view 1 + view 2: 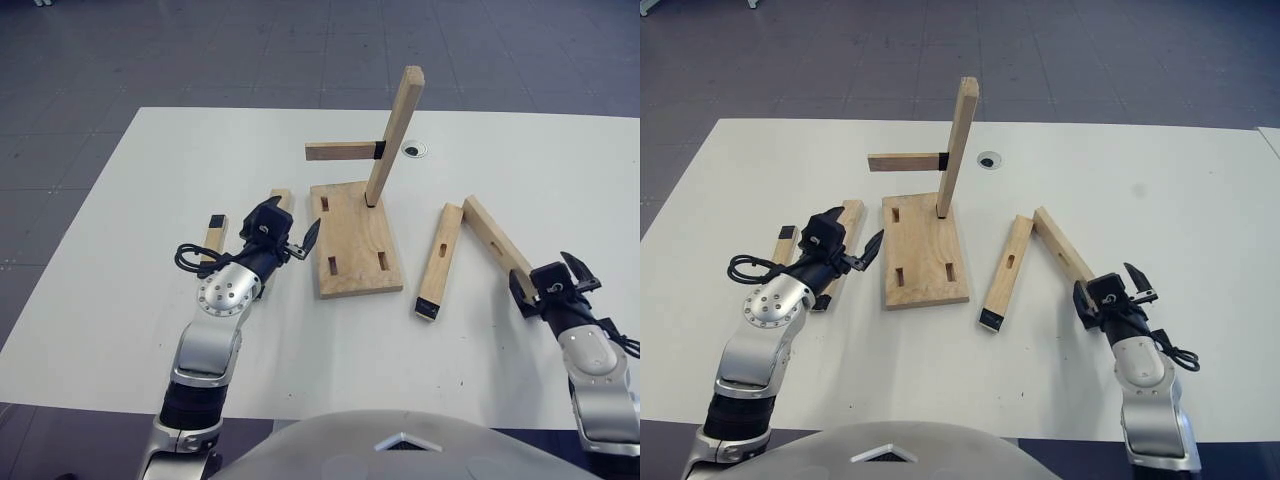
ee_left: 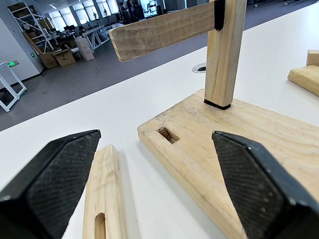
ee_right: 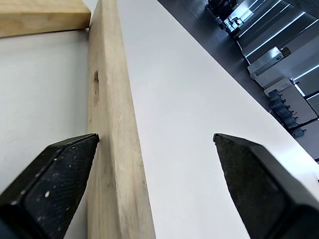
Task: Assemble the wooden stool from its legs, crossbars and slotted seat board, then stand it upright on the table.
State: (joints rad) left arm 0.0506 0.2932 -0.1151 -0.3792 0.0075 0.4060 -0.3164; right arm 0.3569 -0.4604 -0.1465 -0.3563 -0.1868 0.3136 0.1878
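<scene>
Head view: seat board lies flat mid-table. One leg stands in far slot, crossbar jutting from it. Left gripper gapes beside board. Right gripper gapes at end of loose leg.
Left wrist view: slotted leg hugs one finger. Probably centre before closing.
Right wrist view: loose leg likewise off-centre. Shift sideways and grip square.

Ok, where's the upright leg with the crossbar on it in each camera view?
Left eye view: upright leg above centre, at the far right corner of the slotted seat board.
Right eye view: upright leg centre top.
Left wrist view: upright leg close up, rising from the board.
Right wrist view: a flat leg on the table instead.
Shared landmark: the slotted seat board.
</scene>
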